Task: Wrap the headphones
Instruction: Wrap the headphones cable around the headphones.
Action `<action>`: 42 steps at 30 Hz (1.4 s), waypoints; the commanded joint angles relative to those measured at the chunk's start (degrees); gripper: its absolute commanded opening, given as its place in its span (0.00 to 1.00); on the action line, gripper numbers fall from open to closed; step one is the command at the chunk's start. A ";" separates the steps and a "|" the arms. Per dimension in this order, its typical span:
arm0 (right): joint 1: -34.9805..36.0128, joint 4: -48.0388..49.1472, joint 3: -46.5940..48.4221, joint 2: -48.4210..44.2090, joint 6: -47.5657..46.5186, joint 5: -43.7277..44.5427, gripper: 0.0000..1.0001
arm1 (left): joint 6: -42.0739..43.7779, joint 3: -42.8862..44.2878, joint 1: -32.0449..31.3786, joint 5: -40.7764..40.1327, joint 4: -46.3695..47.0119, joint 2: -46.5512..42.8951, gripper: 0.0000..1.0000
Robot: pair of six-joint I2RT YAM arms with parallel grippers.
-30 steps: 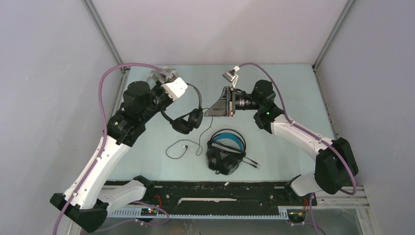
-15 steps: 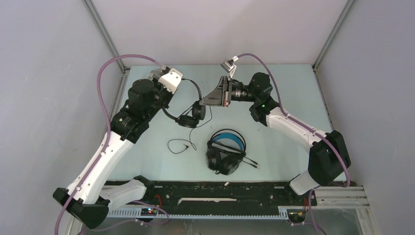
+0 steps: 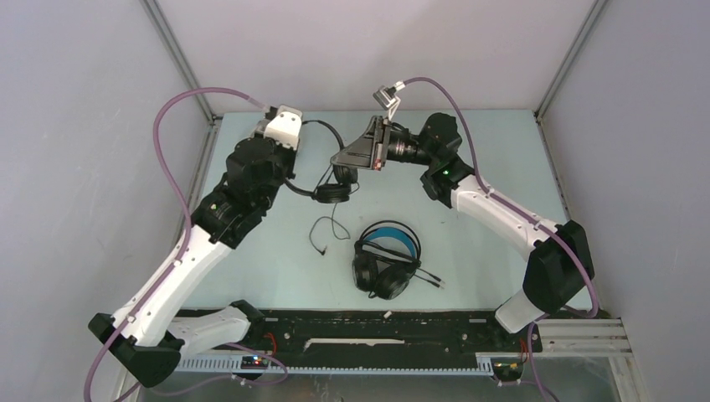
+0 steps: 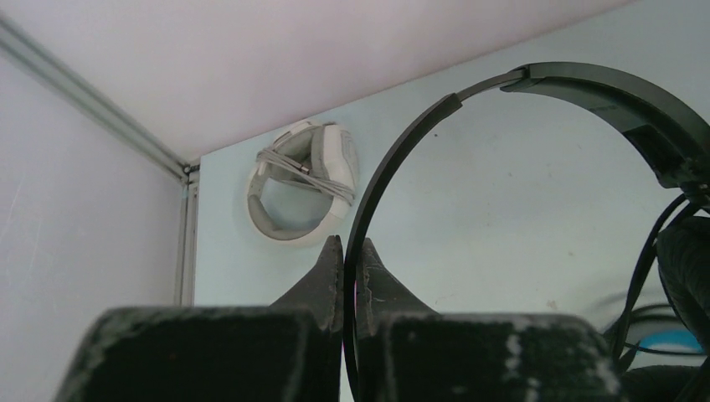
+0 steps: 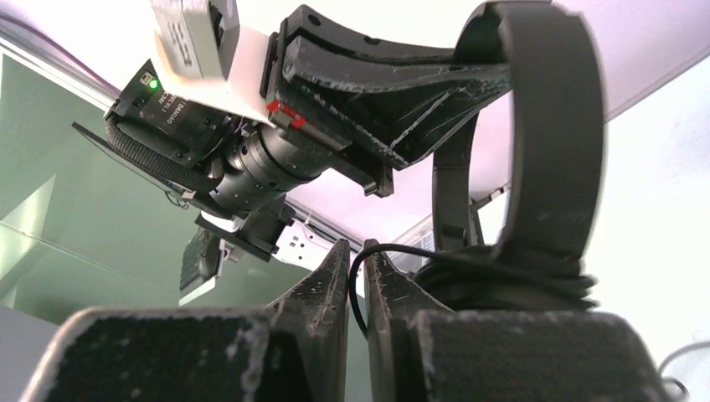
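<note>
Thin black headset [image 4: 603, 88]: one ear cup cut off by the left wrist view's right edge. White-grey headset [image 4: 335, 159] behind it: mostly hidden overhead by the left arm [image 3: 243, 180].

The right hand shifts away from the bulky black headphones [image 3: 385, 260], toward the far edge of the table [image 3: 494, 159].

The left hand [image 4: 352, 255], pinching the headband of the thin black headphones [image 3: 333, 182], now sits hardly farther beyond the bulky pair than a second ago, and the thin pair's earcups hang higher and farther back. The right hand [image 5: 356, 251] swings left and rearward to meet those earcups, its jaws nearly together around the cord [image 3: 323, 228]. The cord's slack, earlier a wide loop lying left of the bulky pair, now trails as a short strand closer to that pair.
</note>
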 commanded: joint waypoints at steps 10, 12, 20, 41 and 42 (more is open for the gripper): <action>4.35 1.85 4.09 1.56 -3.51 2.95 0.13 | -9.38 4.63 -3.72 -15.72 6.60 0.53 0.00; 4.78 -0.39 4.43 1.29 -5.99 3.88 0.13 | -10.72 5.32 -3.87 -16.70 6.16 0.78 0.00; 7.57 -9.93 4.89 -3.43 -19.66 11.61 0.13 | -20.05 8.39 -4.30 -18.58 2.42 1.45 0.00; 11.02 -16.59 3.39 -7.04 -32.70 18.38 0.09 | -27.59 8.32 -4.94 -20.74 3.48 1.21 0.00; 11.12 -16.57 3.39 -7.12 -32.78 18.20 0.10 | -27.75 8.30 -5.04 -20.67 3.48 1.23 0.00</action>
